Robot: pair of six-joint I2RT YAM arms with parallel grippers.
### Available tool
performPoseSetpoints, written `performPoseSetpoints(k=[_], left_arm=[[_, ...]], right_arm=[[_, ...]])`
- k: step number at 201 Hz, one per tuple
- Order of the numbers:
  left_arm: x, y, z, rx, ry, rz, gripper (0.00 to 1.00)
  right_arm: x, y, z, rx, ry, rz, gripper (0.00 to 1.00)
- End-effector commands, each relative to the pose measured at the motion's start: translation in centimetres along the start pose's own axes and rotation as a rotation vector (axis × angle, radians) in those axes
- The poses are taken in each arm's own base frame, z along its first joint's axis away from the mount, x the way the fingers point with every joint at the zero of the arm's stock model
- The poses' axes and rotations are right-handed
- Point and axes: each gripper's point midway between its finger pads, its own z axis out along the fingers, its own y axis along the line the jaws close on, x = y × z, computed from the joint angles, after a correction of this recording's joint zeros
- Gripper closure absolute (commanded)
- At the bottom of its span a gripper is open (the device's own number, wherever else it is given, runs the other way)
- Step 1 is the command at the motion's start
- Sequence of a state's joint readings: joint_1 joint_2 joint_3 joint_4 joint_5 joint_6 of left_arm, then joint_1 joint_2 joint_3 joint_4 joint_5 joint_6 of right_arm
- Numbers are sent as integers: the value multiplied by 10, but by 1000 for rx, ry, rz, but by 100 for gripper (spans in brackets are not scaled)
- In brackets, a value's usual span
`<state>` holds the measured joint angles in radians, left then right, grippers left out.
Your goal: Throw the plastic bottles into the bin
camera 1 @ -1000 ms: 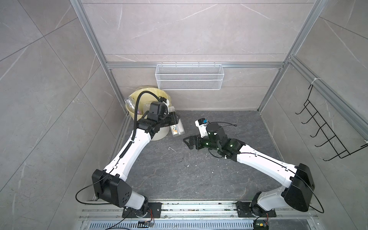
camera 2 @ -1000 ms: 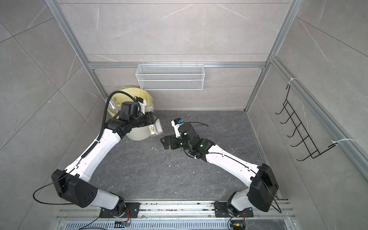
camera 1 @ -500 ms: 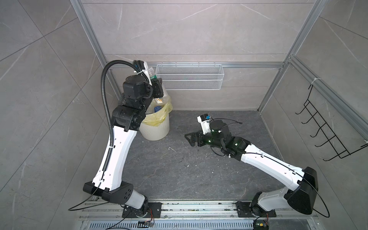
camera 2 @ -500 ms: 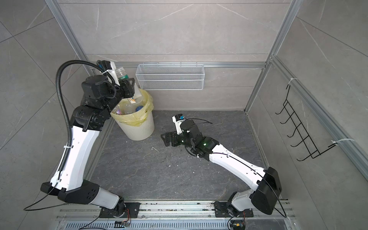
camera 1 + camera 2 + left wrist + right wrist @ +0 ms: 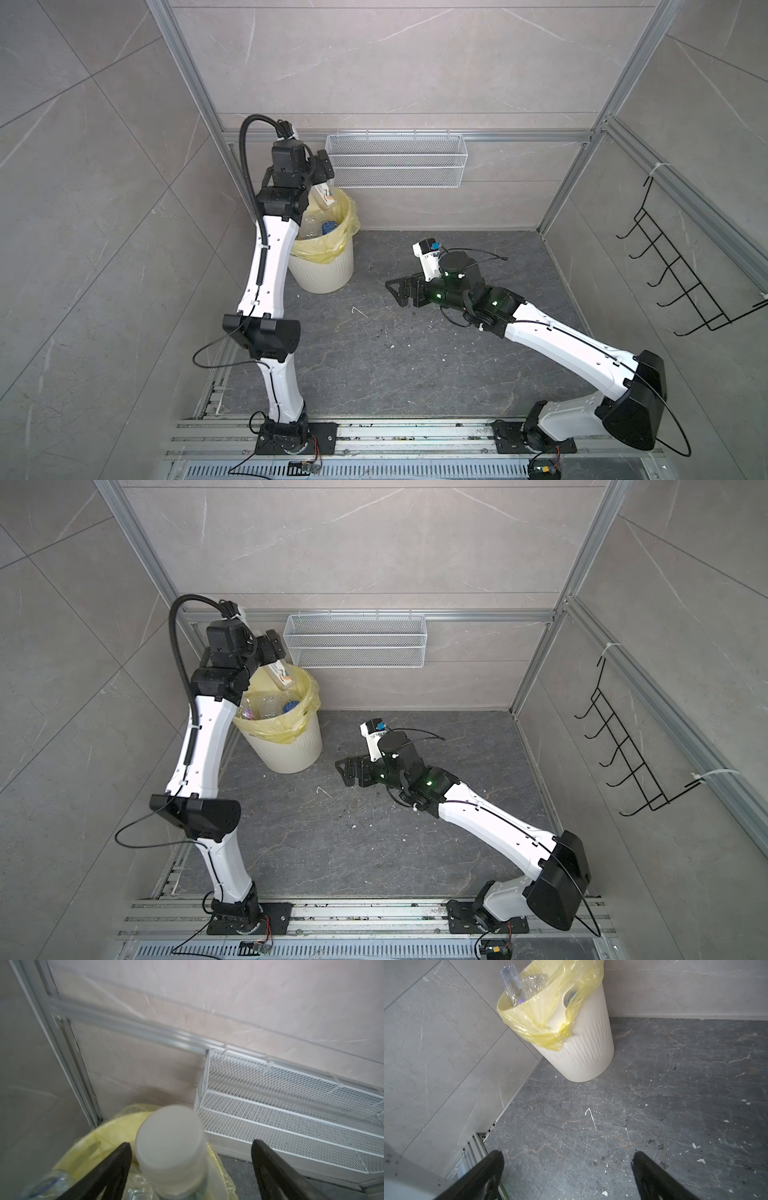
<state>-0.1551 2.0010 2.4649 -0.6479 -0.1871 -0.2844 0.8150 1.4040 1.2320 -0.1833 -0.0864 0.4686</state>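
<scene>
L claw (image 5: 190, 1145) wide open above bin (image 5: 324, 272), far left — white-capped bottle (image 5: 325, 198) between jaws, over bin's mouth. R claw (image 5: 566, 1154) open, empty — low over floor (image 5: 654, 1084), mid-scene.

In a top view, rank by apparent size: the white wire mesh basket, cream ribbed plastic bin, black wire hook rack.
Largest: black wire hook rack, by outline.
Then white wire mesh basket and cream ribbed plastic bin: too alike to rank; basket wider, bin taller.
</scene>
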Motion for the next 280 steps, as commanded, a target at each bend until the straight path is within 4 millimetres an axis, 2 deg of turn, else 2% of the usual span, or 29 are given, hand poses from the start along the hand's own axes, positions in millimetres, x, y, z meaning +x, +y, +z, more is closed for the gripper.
performPoseSetpoints(k=[1, 39, 83, 111, 135, 155, 167, 191, 208, 232, 253, 280], left_arm=[[-2, -26, -37, 102, 34, -1, 0], [-12, -27, -80, 158, -64, 2, 0], [0, -26, -104, 193, -43, 30, 0], [12, -32, -121, 257, -60, 82, 0], [32, -34, -134, 286, -72, 167, 0], [56, -30, -141, 303, -70, 222, 0], [75, -27, -145, 316, -54, 244, 0], [123, -19, -147, 330, -12, 276, 0], [158, -8, -149, 301, 0, 273, 0], [209, 28, -143, 139, 51, 258, 0], [242, 67, -138, -34, 97, 275, 0], [279, 124, -125, -273, 173, 293, 0]], right_arm=[[9, 1, -4, -16, 9, 23, 0], [13, -1, -2, -8, 23, 15, 0], [8, -12, -9, 59, 0, -11, 0], [1, -35, -20, 208, -20, -44, 0], [-11, -59, -38, 362, -55, -91, 0], [-23, -85, -56, 492, -87, -103, 0], [-28, -108, -69, 605, -111, -95, 0], [-30, -161, -99, 825, -139, -45, 0], [-27, -192, -119, 930, -138, 3, 0], [-21, -224, -150, 1076, -189, 48, 0], [-12, -250, -179, 1253, -223, 68, 0], [6, -276, -194, 1384, -214, 65, 0]])
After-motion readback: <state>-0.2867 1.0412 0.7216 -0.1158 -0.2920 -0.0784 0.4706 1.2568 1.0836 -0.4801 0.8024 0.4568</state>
